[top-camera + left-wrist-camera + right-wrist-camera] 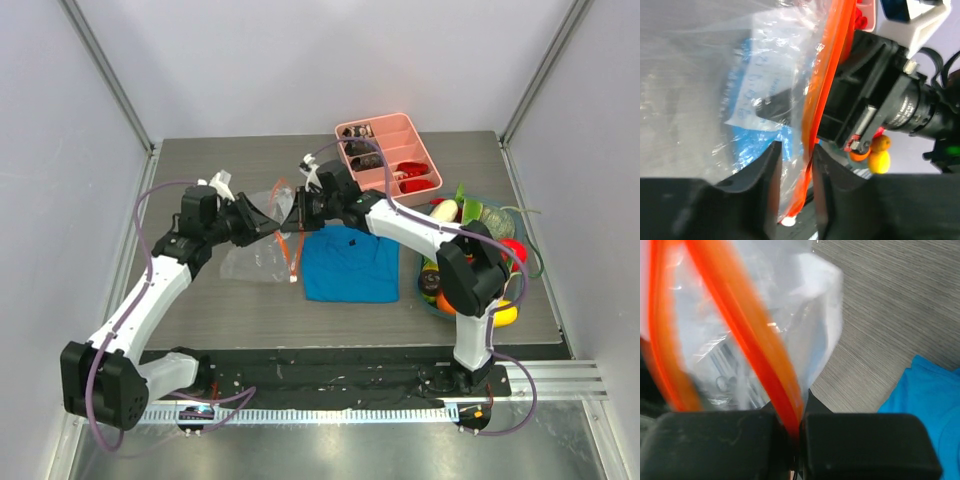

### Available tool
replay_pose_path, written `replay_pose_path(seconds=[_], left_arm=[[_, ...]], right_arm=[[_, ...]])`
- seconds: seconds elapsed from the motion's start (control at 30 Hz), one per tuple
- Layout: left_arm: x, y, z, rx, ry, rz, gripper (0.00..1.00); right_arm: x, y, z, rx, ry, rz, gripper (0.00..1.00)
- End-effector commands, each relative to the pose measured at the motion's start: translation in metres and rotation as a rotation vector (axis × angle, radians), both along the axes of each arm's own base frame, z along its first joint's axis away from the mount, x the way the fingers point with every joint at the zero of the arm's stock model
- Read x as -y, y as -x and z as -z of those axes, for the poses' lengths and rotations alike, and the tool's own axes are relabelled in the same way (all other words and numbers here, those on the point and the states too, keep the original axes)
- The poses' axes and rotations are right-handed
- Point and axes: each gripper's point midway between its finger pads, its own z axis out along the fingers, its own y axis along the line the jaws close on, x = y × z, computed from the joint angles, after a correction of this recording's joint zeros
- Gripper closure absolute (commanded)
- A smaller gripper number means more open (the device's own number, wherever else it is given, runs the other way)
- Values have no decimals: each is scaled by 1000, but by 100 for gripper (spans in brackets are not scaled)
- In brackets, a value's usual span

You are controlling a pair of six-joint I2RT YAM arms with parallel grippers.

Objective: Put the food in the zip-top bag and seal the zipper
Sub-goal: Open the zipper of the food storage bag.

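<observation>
The zip-top bag (255, 262) hangs between the two arms over the middle of the table (200, 170), just left of the blue cloth (350, 265). Its lower part sags onto the table top. The food (445, 211) is heaped near the right edge, well apart from the bag, and none of it seems to be inside.

The right claw (796, 416) is clamped tight on the zipper (752, 340), whose orange strip rises out of its pads. The left claw (795, 160) stands narrowly parted with the other lip's strip running through the gap. From this close, blurred view it looks slack rather than pinching.

The step in hand is most likely opening the mouth. To do it well:
- The right grip should hold only one lip.
- The left claw should settle on the opposite lip alone, close beside it.
- The two should then draw apart gently across the strip, keeping the bag low so it does not twist or slip.
</observation>
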Motion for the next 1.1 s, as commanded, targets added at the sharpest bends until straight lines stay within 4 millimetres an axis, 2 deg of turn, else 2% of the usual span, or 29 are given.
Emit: replay_pose_path(seconds=[0.0,0.07,0.17,0.3,0.53,0.6,0.67,0.7,0.73,0.8,0.83,0.93,0.97,1.03,1.07], left_arm=[[-2,-6,-27,27,64,11,56],[-5,-2,-31,57,20,33,45],[-6,2,-50,145,17,52,36],[5,10,-61,174,60,113,34],[32,17,-65,163,91,186,45],[36,17,-61,160,76,186,49],[31,12,-48,118,29,148,56],[27,9,-44,114,-3,134,59],[18,7,-34,79,-48,97,73],[11,5,-37,84,-70,90,95],[4,9,-34,53,-85,87,100],[-18,13,-49,87,-132,64,100],[-30,16,-43,50,-158,35,100],[-44,26,-45,62,-210,26,100],[-53,31,-36,26,-248,7,100]], right_arm=[[11,7,-55,157,-52,-22,99],[16,8,-57,164,-34,-10,99],[19,14,-62,170,-39,-17,99],[20,17,-62,156,-51,-13,99],[14,17,-65,156,-66,-15,99],[9,19,-67,162,-76,-19,99],[5,22,-68,155,-89,-25,99],[4,25,-68,150,-93,-38,99],[5,27,-66,149,-83,-47,99],[9,28,-60,148,-63,-51,99],[12,28,-53,147,-35,-46,99],[27,22,-30,183,41,-52,99],[33,19,-20,209,71,-71,99],[48,6,-5,218,120,-64,99],[53,3,-2,225,133,-68,99]])
